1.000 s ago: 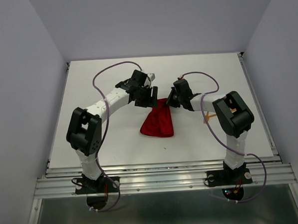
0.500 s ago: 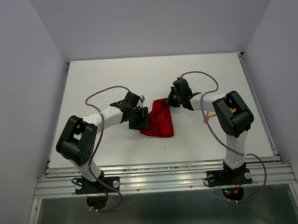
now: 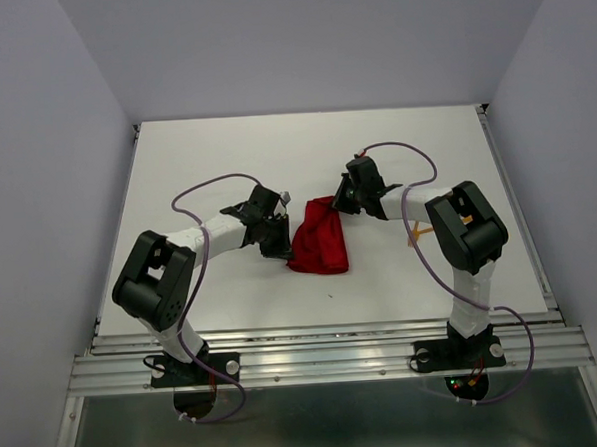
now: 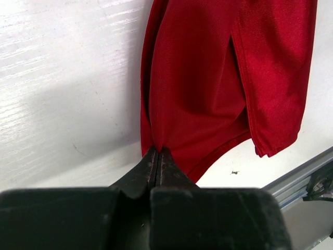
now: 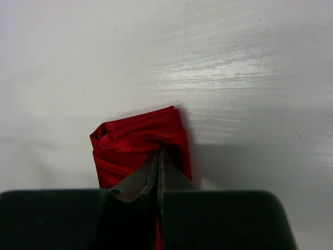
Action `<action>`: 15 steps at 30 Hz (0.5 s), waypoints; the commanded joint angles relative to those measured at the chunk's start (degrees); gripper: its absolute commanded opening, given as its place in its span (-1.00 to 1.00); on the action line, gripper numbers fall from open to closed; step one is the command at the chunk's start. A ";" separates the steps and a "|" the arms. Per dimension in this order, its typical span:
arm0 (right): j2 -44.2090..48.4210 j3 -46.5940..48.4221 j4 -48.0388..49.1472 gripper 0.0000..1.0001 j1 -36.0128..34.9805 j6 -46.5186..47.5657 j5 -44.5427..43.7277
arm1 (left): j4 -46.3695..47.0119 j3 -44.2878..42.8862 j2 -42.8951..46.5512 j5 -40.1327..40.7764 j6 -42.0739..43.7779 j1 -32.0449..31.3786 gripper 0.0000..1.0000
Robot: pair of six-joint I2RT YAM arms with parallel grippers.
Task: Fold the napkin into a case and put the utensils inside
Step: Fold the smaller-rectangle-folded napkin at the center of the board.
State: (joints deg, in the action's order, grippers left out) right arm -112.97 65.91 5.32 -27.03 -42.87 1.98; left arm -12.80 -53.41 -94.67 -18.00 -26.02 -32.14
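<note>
Napkin (image 3: pixel 318 245), red and folded, lay on the table (image 3: pixel 215 158) between both grippers. Left gripper (image 4: pixel 158 154) was clamped on its left edge; right gripper (image 5: pixel 158 156) was clamped on its bunched far corner.

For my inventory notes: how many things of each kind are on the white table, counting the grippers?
Bright red soft cloth napkin: 1
Thin orange plastic utensils, partly behind the right arm: at least 2 seen
Black two-finger grippers, left gripper and right gripper: 2
Total: at least 5
</note>
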 commanded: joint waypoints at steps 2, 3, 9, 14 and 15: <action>-1.03 1.24 -2.60 -0.99 -0.48 0.68 -0.04 | -1.35 -2.84 3.18 -0.81 1.06 0.06 -1.00; -1.03 1.24 -2.51 -0.99 -0.48 0.60 -0.13 | -1.61 -3.63 3.61 -1.33 1.41 0.06 -1.00; -1.29 1.24 -2.60 -0.99 -0.48 -0.02 -0.31 | -2.49 -6.53 5.55 -4.14 3.08 -0.20 -1.00; -1.90 1.33 -2.51 -0.99 -0.48 -0.46 -0.13 | -3.81 -9.08 6.08 -4.24 4.57 -2.04 -1.00; -1.99 1.33 -2.51 -0.99 -0.48 -0.46 -0.13 | -4.34 -9.95 6.08 -4.24 5.27 -2.31 -1.00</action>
State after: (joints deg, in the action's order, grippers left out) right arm -113.08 65.98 5.28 -27.03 -43.31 1.98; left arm -15.68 -59.79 -91.39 -20.86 -23.55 -32.95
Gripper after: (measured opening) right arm 0.015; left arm 0.022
